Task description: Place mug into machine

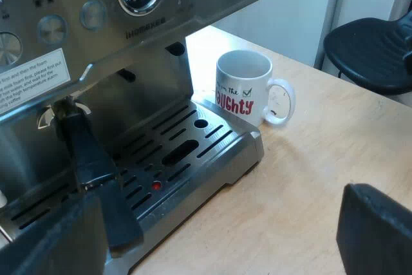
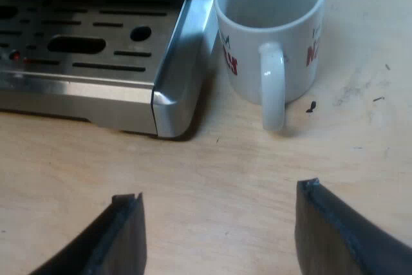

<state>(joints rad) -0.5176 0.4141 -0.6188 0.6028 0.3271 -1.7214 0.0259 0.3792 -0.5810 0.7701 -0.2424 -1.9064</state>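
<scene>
Right gripper [image 2: 219, 192] is spread wide with nothing between the fingers, low over the table [image 2: 212, 159] and squared up on the mug [image 2: 270, 17]. Mug is upright, empty, standing on the wood just beside the outer corner of the drip tray [image 2: 172, 62] — not on the grate yet. Its handle [image 2: 273, 88] points straight back at the right gripper, so the gap lines up with the handle and the mug body sits directly beyond it. Tray lies sideways off that line, so my read is: grab, lift over the raised rim, then shift across onto the grate. Left gripper [image 1: 212, 223] is spread too and holding nothing. It sits near the holder handle [image 1: 96, 172] locked into the espresso machine [image 1: 77, 37] front, with the mug well apart past the tray — right arm is nearer and better aligned. Likely risk: clipping the tray rim on a shallow lift.
</scene>
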